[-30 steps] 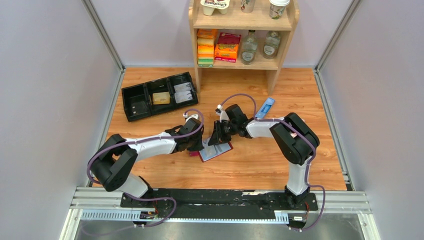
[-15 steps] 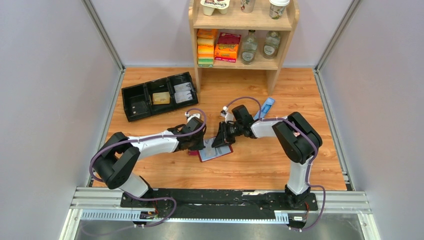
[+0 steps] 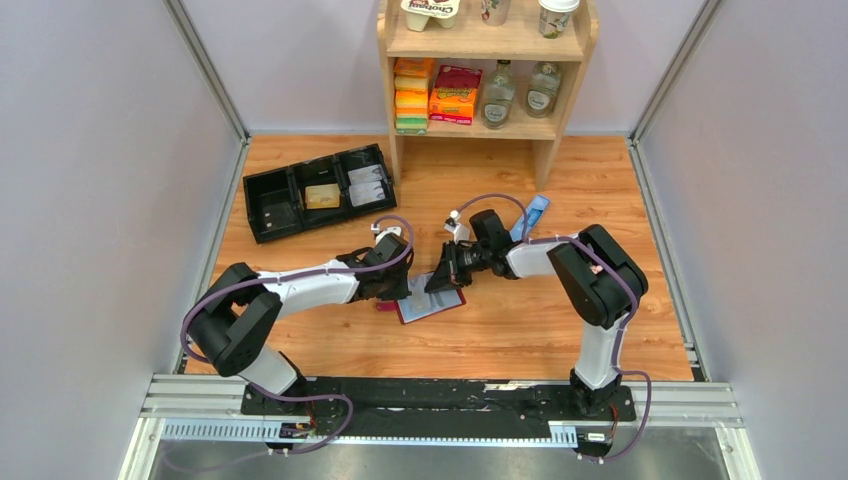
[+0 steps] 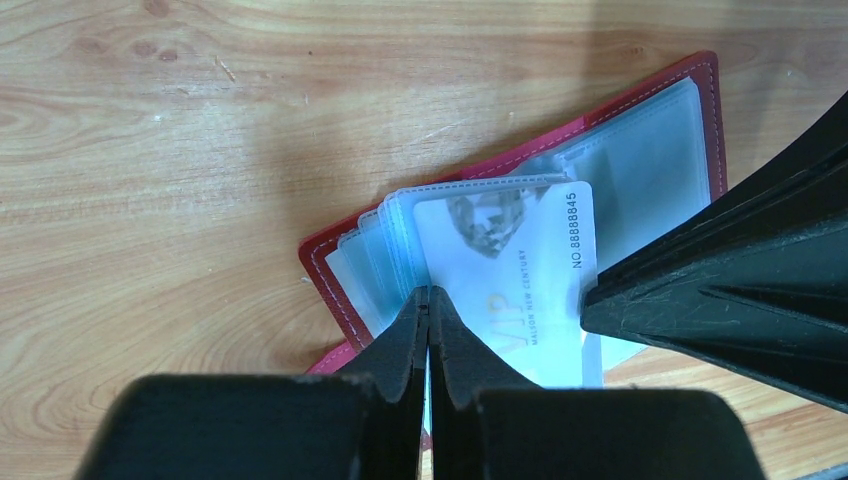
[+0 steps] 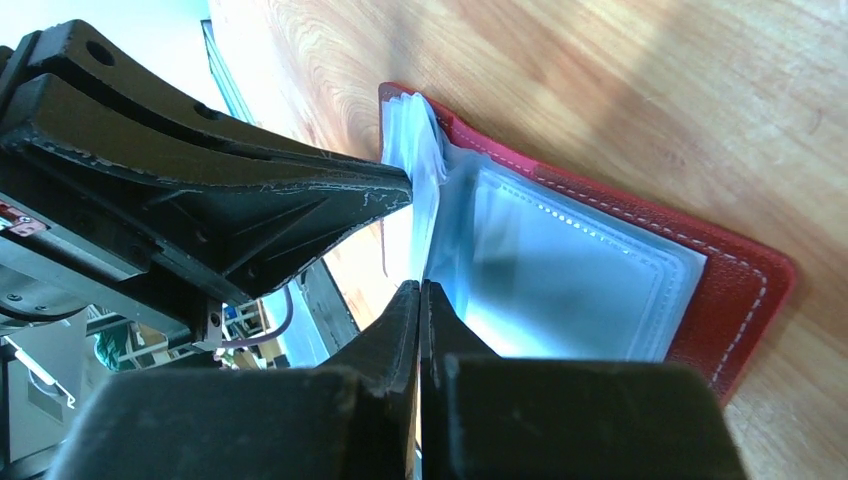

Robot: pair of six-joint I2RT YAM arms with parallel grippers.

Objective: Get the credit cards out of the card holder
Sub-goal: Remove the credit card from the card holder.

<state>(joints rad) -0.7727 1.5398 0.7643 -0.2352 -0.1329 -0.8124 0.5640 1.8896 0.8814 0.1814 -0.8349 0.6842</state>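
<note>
1. The card holder [image 3: 432, 306] lies open on the wooden table [image 3: 520, 335], its maroon cover flat, midway between the two arms and just past their bases.
2. The left gripper [image 4: 428, 305] reaches in from 9 o'clock. Its fingers are clenched together with a pale sliver in the seam, at the edge of the fanned clear sleeves [image 5: 570, 270].
3. One credit card [image 4: 510, 280] shows through the top sleeve (it reads "VIP" and carries a number along one edge). Its near end overhangs the holder's cover.
4. The right gripper [image 5: 419, 295] comes in from about 2 o'clock. It is also pinched tight, on a thin pale leaf raised from the stack at that card's edge. Whether the leaf is the card alone or card and sleeve together cannot be told.
5. A long blue box [image 3: 533, 214] lies between 1 and 2 o'clock of the holder.
6. A black tray [image 3: 268, 205] sits between 10 and 11 o'clock. A tan block [image 3: 322, 196] is in its middle compartment and pale cards [image 3: 367, 183] are in its right one.
7. A wooden shelf [image 3: 545, 155] stands at 12 o'clock.
</note>
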